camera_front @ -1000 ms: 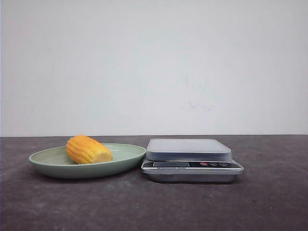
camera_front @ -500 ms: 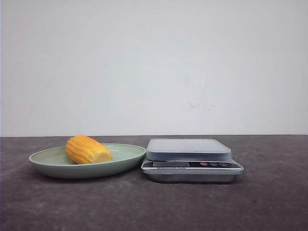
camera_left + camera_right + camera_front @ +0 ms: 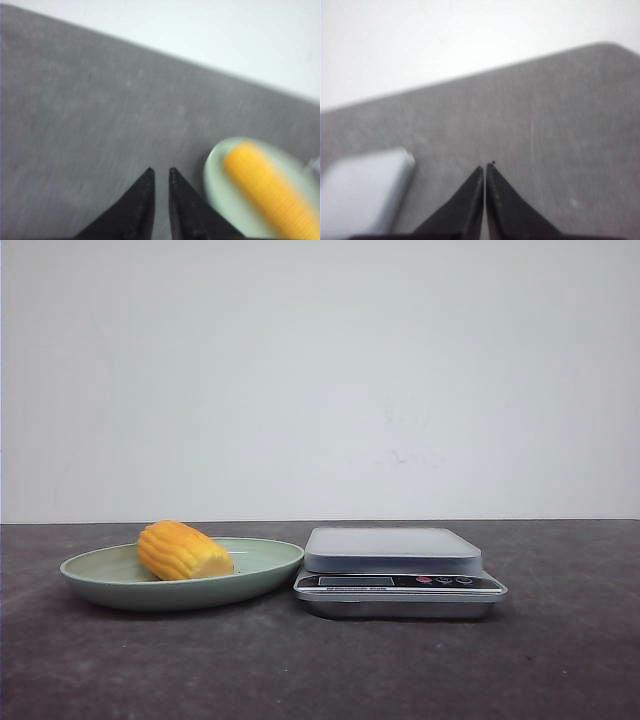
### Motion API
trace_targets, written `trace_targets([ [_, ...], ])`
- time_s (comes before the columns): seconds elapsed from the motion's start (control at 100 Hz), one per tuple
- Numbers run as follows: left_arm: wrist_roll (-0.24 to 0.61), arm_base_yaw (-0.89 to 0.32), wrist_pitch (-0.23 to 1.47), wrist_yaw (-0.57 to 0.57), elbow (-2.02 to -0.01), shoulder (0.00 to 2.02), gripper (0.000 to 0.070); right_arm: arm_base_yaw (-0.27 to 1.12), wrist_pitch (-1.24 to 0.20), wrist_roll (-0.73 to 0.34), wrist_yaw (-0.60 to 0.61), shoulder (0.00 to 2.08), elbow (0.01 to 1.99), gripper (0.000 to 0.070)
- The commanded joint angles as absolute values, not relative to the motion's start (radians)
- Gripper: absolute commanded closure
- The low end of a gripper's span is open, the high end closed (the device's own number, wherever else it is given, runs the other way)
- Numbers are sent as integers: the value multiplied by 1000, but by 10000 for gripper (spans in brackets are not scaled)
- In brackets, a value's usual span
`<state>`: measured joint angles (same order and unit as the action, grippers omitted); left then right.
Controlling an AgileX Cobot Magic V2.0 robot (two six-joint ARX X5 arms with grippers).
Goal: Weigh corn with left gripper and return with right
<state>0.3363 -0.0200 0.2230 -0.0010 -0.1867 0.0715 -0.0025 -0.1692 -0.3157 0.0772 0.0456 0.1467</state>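
Note:
The corn (image 3: pixel 183 551), a stubby yellow-orange cob piece, lies on its side in a pale green plate (image 3: pixel 255 572) left of the scale. It also shows blurred in the left wrist view (image 3: pixel 267 197), on the plate (image 3: pixel 216 180). My left gripper (image 3: pixel 160 171) hangs over bare table beside the plate, apart from the corn, its jaws a narrow gap apart and empty. My right gripper (image 3: pixel 485 166) is shut and empty over bare table, beside the scale's platform (image 3: pixel 360 190). Neither gripper shows in the front view.
A silver kitchen scale (image 3: pixel 398 572) with a flat grey platform stands just right of the plate, its display and buttons facing front. The table is dark grey, with a white wall behind.
Nothing has visibly changed in the front view; the corn, plate and scale stay put.

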Motion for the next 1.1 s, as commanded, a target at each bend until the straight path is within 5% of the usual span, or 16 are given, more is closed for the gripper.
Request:
trace_targets([
  [0.0,404,-20,199,-1,-294,123,687,-1,-171,-325,73,90,239,700],
  [0.2,358,-20,300,19,-637,388,688,-1,-190,-222,68,301,514,691],
  [0.29,315,-20,325,46,-766,487,651,0,-208,-196,71,385,626,520],
  [0.37,315,-20,317,70,-841,544,449,6,-228,-171,72,432,698,313],
  [0.44,314,-20,318,82,-883,576,210,16,-233,-159,72,451,736,249],
  [0.48,314,-20,324,93,-897,587,133,23,-233,-147,72,457,749,226],
  [0.93,344,-83,327,257,-1083,764,133,57,-357,-180,102,633,1025,202],
  [1.09,348,-163,447,270,-1234,937,132,64,-500,-221,175,773,1187,115],
])
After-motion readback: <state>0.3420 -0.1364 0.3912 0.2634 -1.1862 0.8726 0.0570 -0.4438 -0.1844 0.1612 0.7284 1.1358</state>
